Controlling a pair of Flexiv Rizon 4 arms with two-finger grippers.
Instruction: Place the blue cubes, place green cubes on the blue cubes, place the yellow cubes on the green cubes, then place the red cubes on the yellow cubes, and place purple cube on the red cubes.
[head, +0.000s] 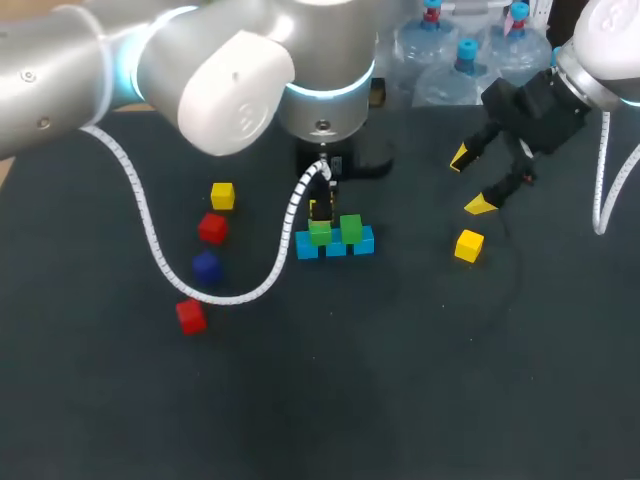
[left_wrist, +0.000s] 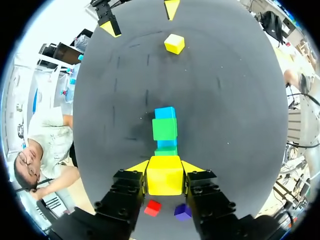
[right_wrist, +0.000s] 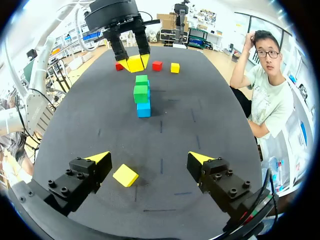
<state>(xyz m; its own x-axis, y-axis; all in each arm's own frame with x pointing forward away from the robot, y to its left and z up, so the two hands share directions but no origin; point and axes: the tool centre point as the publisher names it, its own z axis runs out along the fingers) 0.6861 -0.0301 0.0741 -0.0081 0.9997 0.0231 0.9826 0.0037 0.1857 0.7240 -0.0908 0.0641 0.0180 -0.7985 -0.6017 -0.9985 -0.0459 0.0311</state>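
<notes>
- While the left hand (left_wrist: 165, 167) pinches a small yellow cube (left_wrist: 164, 180) from both sides, its two yellow-tipped fingers closed only as far as the cube's width, it hangs directly over the stack at the centre of the head view.
- That stack is a row of three light blue cubes (head: 336, 247) on the dark table (head: 400, 380). Two green cubes (head: 350, 227) sit on top of the row, each apparently bridging two blue ones.
- In the left wrist view the held cube is nearer the hand than the green layer. It does not touch the green cubes.
- The right hand (head: 476, 182), in the upper right of the head view, is spread wide and holds nothing. A second yellow cube (head: 468, 245) lies on the table just below it in the frame.
- Left of centre in the head view, four loose cubes wait well apart from the stack: a third yellow cube (head: 222, 195), a red cube (head: 211, 228), a dark purple cube (head: 206, 266) and a second red cube (head: 190, 316).
- A white coiled cable (head: 150, 230) droops from the left arm and passes close to the second red cube and the dark purple cube.
- Likely step: setting the first yellow cube on the green layer.
- Risk: released off-centre, the cube could tip and roll off, since the green tops give only a narrow seat.
- Risk: fingers opening low beside the green cubes could nudge them out of line.
- Risk: the cable could drag the loose cubes if the arm swings wide.
</notes>
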